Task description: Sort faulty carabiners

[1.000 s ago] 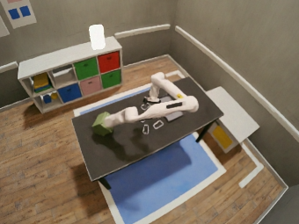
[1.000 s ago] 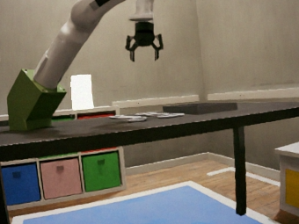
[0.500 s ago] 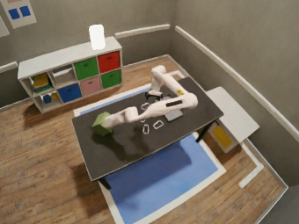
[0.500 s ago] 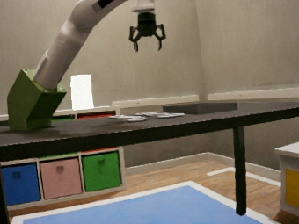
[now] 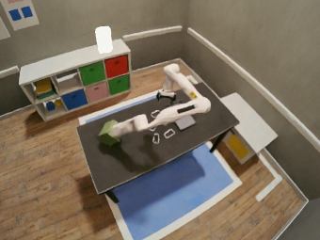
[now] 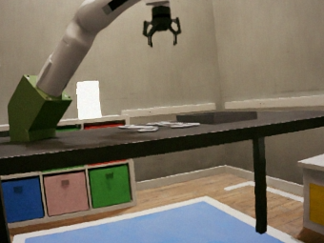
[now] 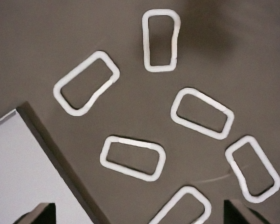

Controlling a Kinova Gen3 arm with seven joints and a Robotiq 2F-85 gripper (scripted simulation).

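Note:
Several white carabiners lie flat on the dark table (image 5: 141,163) (image 6: 95,143). In the wrist view one carabiner (image 7: 161,40) is at the top, one carabiner (image 7: 86,82) at the left, one carabiner (image 7: 202,113) at the right, one carabiner (image 7: 132,157) in the middle, and two more lie at the lower right. They also show in the top view (image 5: 168,134) and in the exterior view (image 6: 138,128). The grey tray (image 7: 15,165) (image 5: 184,122) (image 6: 216,117) lies beside them and holds nothing that I can see. My gripper (image 6: 162,38) (image 5: 166,95) (image 7: 140,215) is open and empty, high above the carabiners.
The arm's green base block (image 5: 109,133) (image 6: 30,110) stands on the table's left end. A shelf with coloured bins (image 5: 75,78) stands by the wall. A white side table (image 5: 249,120) stands to the right.

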